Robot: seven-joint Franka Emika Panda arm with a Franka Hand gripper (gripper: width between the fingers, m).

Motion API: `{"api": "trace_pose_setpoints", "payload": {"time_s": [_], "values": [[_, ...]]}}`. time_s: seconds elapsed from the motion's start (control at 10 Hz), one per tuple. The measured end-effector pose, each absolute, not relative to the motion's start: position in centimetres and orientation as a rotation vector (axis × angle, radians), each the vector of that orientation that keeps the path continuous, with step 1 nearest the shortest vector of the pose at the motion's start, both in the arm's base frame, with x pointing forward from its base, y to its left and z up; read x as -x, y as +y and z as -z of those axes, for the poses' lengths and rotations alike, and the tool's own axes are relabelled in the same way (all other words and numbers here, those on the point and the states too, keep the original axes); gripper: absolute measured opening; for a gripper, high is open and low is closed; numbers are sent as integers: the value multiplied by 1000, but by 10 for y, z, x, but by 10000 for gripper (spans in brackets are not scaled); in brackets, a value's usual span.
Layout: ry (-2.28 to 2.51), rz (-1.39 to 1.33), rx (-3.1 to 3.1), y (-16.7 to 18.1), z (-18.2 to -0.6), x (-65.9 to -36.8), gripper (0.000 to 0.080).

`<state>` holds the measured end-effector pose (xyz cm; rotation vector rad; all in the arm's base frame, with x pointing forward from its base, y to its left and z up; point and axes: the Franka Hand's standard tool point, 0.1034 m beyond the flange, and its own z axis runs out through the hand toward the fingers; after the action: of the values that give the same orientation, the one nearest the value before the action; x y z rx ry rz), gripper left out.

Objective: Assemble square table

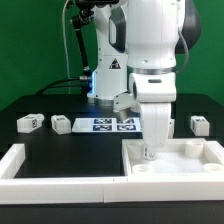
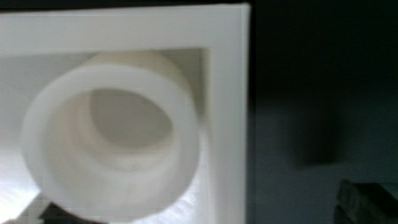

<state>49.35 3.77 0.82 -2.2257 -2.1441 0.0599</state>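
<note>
The white square tabletop (image 1: 180, 166) lies at the exterior view's right with its raised rim up. My gripper (image 1: 150, 151) reaches straight down into its far-left corner. In the wrist view a white round leg (image 2: 116, 130) stands on end just inside the tabletop rim (image 2: 222, 60). My gripper (image 2: 205, 212) is open; its dark fingertips (image 2: 43, 212) show only at the picture's edges, wide of the leg and not pressing on it. Four loose tagged legs lie on the black table: one (image 1: 30, 122), a second (image 1: 62, 124), a third and a fourth (image 1: 200, 124).
The marker board (image 1: 110, 124) lies flat behind the tabletop, in front of the arm's base. Low white wall bars (image 1: 20, 160) run along the left and front of the work area.
</note>
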Motion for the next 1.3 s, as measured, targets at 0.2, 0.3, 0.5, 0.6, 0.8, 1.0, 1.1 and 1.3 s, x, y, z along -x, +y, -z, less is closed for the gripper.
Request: {"api": "trace_pose_setpoints", "payload": {"time_s": [0.2,0.3,0.5,0.6,0.8,1.0,1.1,1.3], "values": [[-2141,-59,2230,38,-9,-494,649],[-2089,-59,2292,42,-18,-493,649],[-1949,-82,2430,62,-41,-486,649],[-1856,-101,2506,75,-48,-483,649],[-1642,-92,2668,106,-62,-482,649],[-1478,-70,2765,117,-65,-484,649],[-1370,-73,2820,117,-65,-484,649],[-1186,-73,2904,118,-64,-484,649]]}}
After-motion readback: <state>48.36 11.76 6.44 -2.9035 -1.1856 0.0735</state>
